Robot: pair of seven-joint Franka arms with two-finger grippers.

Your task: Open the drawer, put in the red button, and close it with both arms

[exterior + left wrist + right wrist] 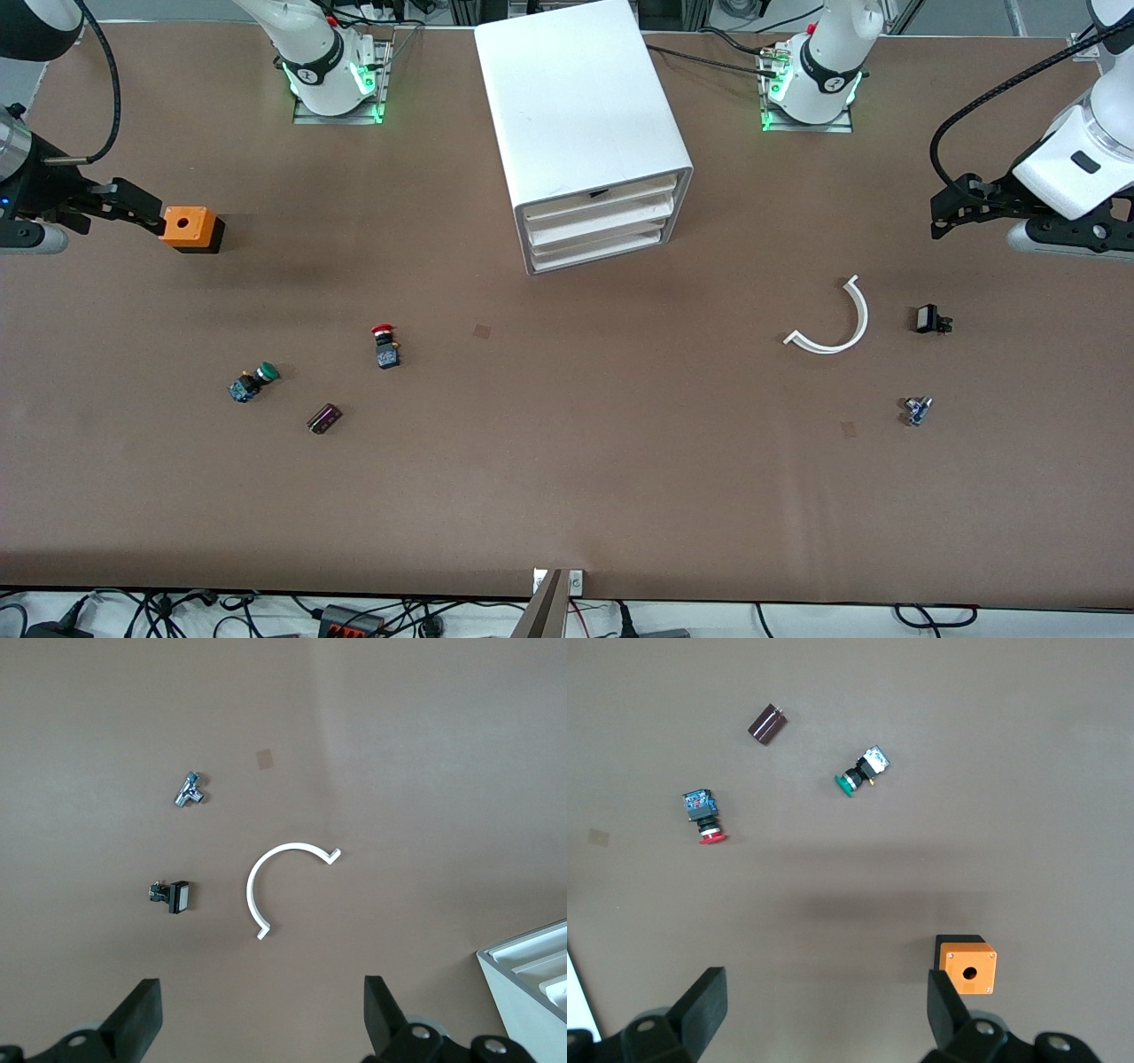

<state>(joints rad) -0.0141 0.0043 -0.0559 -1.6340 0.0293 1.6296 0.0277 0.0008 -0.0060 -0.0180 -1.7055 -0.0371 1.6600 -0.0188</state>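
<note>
The white cabinet stands mid-table with its three drawers shut; the drawer is the middle one. The red button lies on the table, nearer the front camera than the cabinet and toward the right arm's end. My right gripper hangs open and empty over the table at that end, beside an orange box. At the left arm's end, my left gripper is also open and holds nothing over bare table.
A green-capped button and a dark cylinder lie near the red button. A white curved strip, a black switch and a small metal part lie under the left gripper's side.
</note>
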